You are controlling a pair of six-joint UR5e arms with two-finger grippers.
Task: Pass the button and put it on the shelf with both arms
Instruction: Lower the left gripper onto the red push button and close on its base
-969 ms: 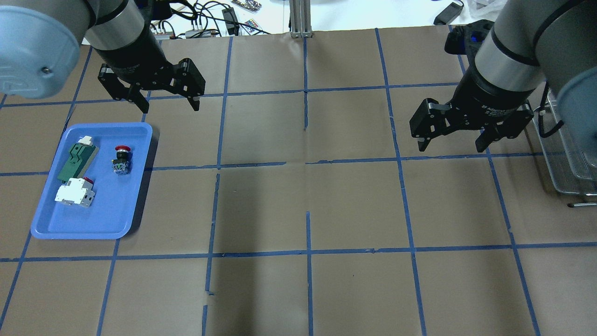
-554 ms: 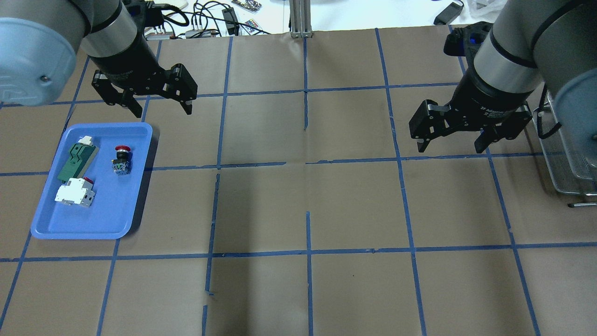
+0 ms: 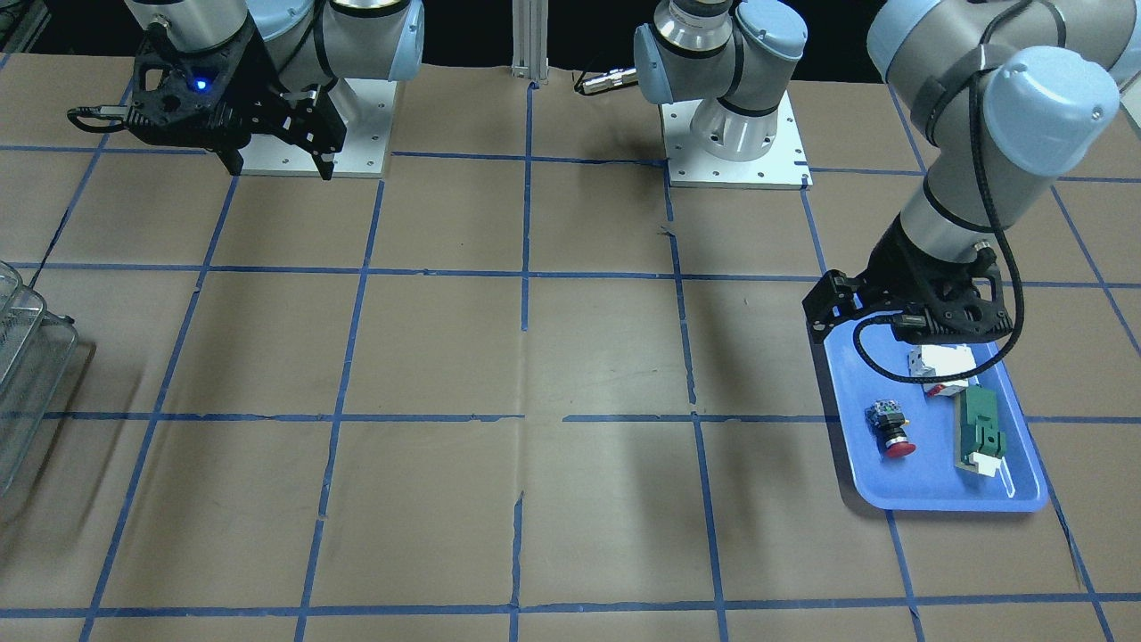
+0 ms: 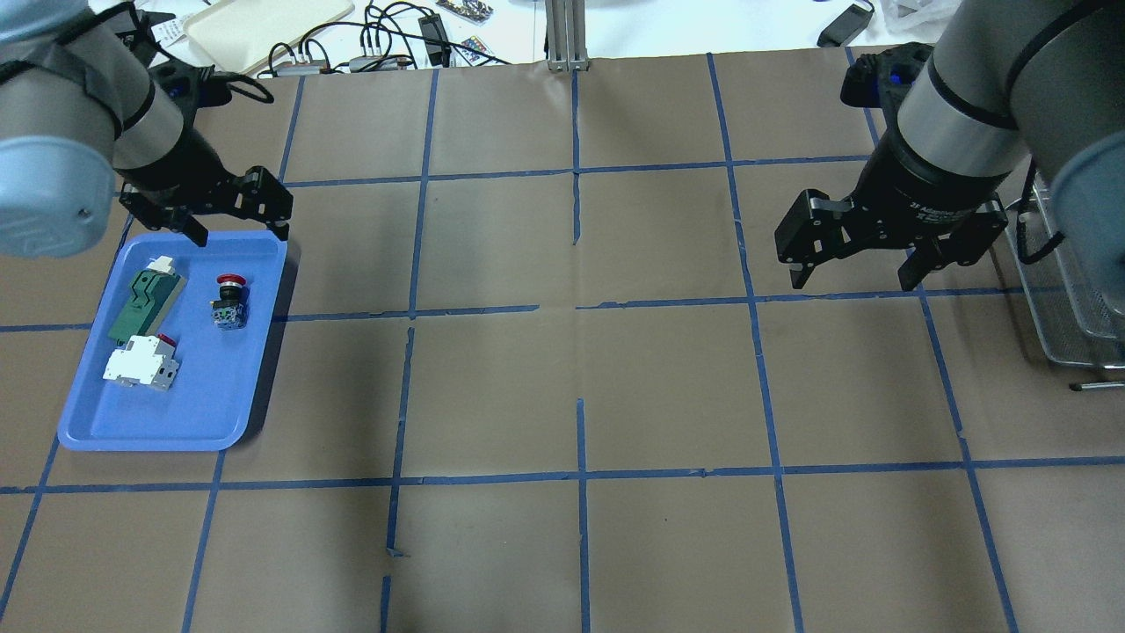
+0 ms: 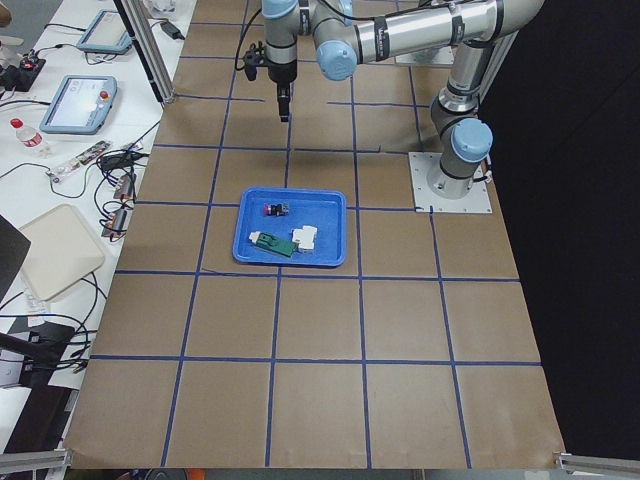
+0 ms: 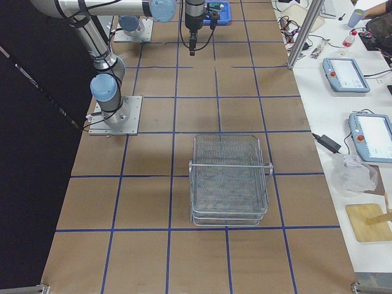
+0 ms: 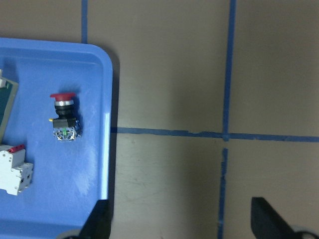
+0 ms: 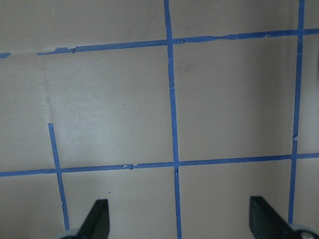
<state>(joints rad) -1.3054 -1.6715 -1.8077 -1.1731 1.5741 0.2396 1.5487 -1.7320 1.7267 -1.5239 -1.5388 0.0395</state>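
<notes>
Now the left gripper [image 4: 239,233] hovers at the blue tray [image 4: 149,438], jaws spread.
Button [image 4: 230,301] lies inside that tray; right gripper [image 4: 851,280] hangs near the shelf [image 4: 1068,334], fingers apart.

The only print that could be made out stood on the right gripper [image 4: 851,281]. A line of small white letters ran across its black body, just above the jaws and below the silver wrist, in the overhead view. It began with "2F", followed by what looked like "Adaptive". The rest of that line, and a fainter line under it, were too small to read. Two handheld screens [image 6: 346,75] on the white bench [image 6: 331,107], well apart from that gripper, carried marks too small to read.
</notes>
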